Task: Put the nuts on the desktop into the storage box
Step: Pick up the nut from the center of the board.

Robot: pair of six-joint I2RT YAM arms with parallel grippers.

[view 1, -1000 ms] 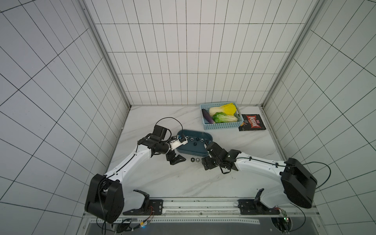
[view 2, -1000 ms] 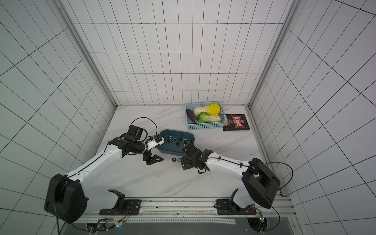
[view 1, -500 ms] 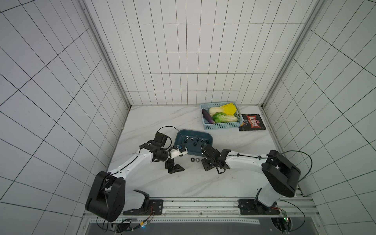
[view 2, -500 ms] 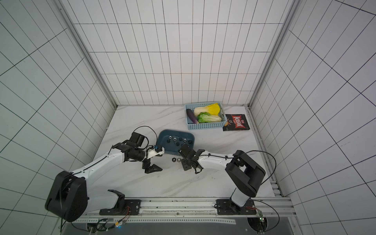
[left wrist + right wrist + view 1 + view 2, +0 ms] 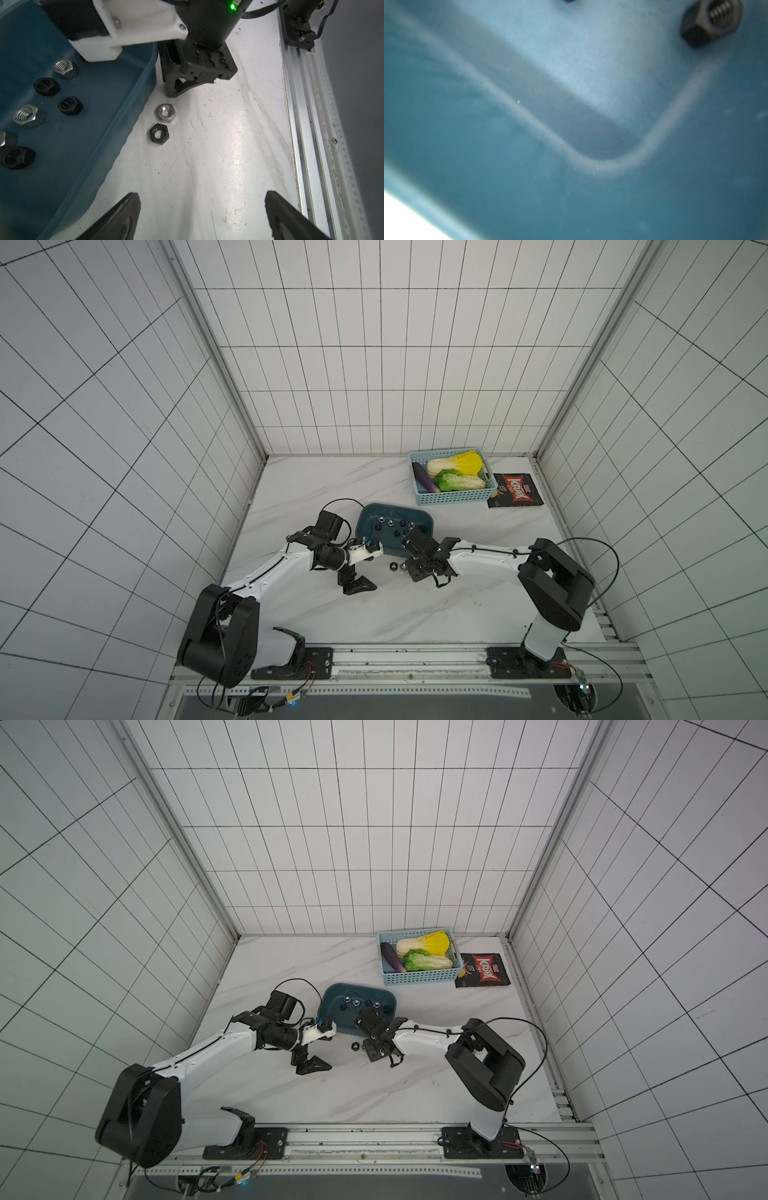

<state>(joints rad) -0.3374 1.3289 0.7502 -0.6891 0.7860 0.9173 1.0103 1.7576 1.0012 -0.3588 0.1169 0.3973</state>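
Observation:
Two nuts lie side by side on the white desktop just in front of the storage box: a black nut and a silver nut. In both top views they are small dots, black nut, silver nut. My right gripper points down with its fingers nearly together, its tip just short of the silver nut; nothing shows between them. My left gripper hovers open over bare desktop, nearer the front. Several nuts lie inside the storage box. The right wrist view shows the blurred box rim and a nut at the top right.
A light blue basket of vegetables stands at the back right, with a dark snack packet next to it. An aluminium rail runs along the desktop's front edge. Tiled walls close in three sides.
My right gripper has nearly shut and shifted slightly left toward the two nuts. My left gripper has drawn back from the box toward the front. Both nuts lie where they were.

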